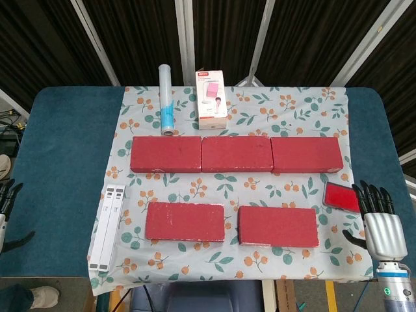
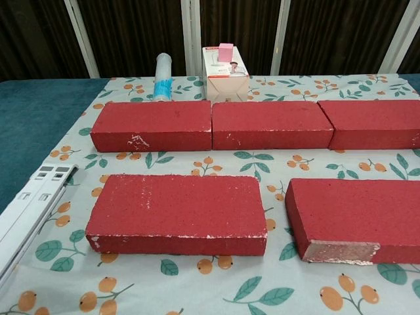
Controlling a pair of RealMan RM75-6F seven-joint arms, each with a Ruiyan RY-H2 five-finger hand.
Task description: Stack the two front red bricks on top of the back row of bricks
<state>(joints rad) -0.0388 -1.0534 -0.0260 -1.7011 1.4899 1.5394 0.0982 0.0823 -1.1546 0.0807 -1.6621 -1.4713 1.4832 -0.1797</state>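
On the near half of the leaf-and-berry cloth (image 1: 253, 260) lie the two front bricks, the left front brick (image 1: 185, 221) and the right front brick (image 1: 278, 226), side by side and apart, flat on their broad faces. Behind them the back row (image 1: 236, 154) runs as three bricks set end to end, touching. Nothing has been stacked yet.

The likeliest trouble, I judge, is grip. The bricks are broad, flat slabs, probably heavy, with a gritty, pitted red surface and chipped pale corners; one held off-centre could tip and slip out. Set down askew on the back row, a brick could overhang a joint and rock, or nudge the row out of line. The cloth may also drag and wrinkle if a brick is slid rather than lifted.

The right robot hand (image 1: 380, 218) hovers at the counter's (image 1: 65, 162) right edge, fingers straight, spread and holding nothing, beside a small glossy red flat object (image 1: 340, 195). The left robot hand (image 1: 6, 198) shows only in part at the left edge; it is open and holding nothing.

Further out stand a slim tube (image 1: 168, 99) and a small carton (image 1: 212, 99); a white folded rack (image 1: 108, 226) lies at the cloth's left edge.
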